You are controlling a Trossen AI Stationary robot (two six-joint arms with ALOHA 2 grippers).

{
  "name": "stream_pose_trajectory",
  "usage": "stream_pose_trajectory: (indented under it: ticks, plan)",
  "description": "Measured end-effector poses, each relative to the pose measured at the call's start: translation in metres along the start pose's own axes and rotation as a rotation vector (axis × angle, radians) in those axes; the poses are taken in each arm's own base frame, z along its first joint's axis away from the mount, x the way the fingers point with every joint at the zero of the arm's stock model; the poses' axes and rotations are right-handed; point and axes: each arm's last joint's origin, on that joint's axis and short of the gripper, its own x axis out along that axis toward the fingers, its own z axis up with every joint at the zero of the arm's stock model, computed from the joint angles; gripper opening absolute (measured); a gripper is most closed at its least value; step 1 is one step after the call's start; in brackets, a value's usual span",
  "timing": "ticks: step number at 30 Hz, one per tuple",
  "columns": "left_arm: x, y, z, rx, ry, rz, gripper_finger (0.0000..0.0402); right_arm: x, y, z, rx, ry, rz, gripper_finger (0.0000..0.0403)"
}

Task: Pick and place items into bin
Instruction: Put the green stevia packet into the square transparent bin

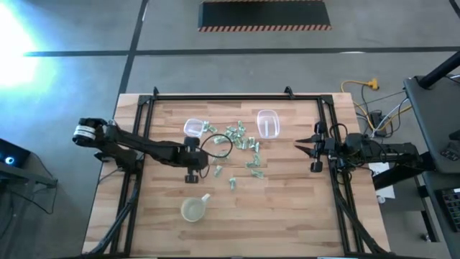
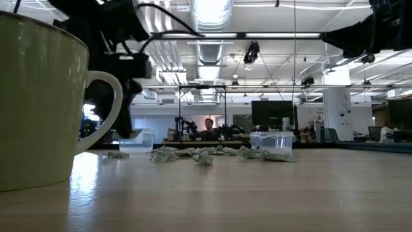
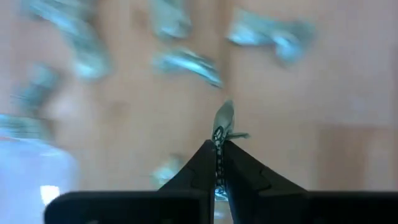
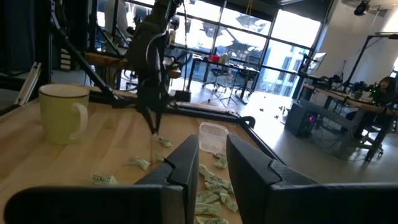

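Observation:
Several tiny pale green and silvery items (image 1: 241, 138) lie scattered on the wooden table's middle. My left gripper (image 3: 219, 144) hangs just above the table at the near left side of the scatter (image 1: 206, 156) and is shut on one small item (image 3: 222, 119). Two clear containers rest on the table, one (image 1: 193, 127) at the scatter's far left and one (image 1: 268, 123) at its far right. My right gripper (image 1: 298, 147) waits level at the table's right side, fingers apart (image 4: 211, 163), with nothing between them. My left gripper pinches one pale green and silvery item by its lower end (image 3: 219, 134) between its two fingertips. The fingers slant down from the table's left side. The item sticks out past the fingertips and is lifted clear of the table (image 4: 154, 133).
A yellowish round cup (image 1: 194, 209) with a handle stands near the table's front edge, left of centre. A black frame (image 1: 237, 98) runs along the far edge and both sides. Bare wood lies at the near right (image 1: 287, 208).

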Motion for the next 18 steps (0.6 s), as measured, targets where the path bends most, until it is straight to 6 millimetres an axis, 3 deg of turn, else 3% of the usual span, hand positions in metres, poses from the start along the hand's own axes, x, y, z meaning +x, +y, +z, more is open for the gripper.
stream_pose_trajectory:
  ticks: [8, 14, 18]
  plan:
    - [-0.026, 0.039, 0.001, -0.046, -0.061, 0.443, 0.0008, 0.0, 0.0, 0.0, 0.002, -0.002, -0.002, 0.0073]
    - [-0.024, 0.079, -0.007, -0.156, -0.005, 0.523, 0.0008, 0.0, 0.0, 0.0, 0.021, -0.003, -0.002, 0.0073]
    - [-0.015, 0.101, -0.014, -0.181, 0.033, 0.42, 0.0008, 0.0, 0.0, 0.0, 0.045, -0.003, -0.002, 0.0073]
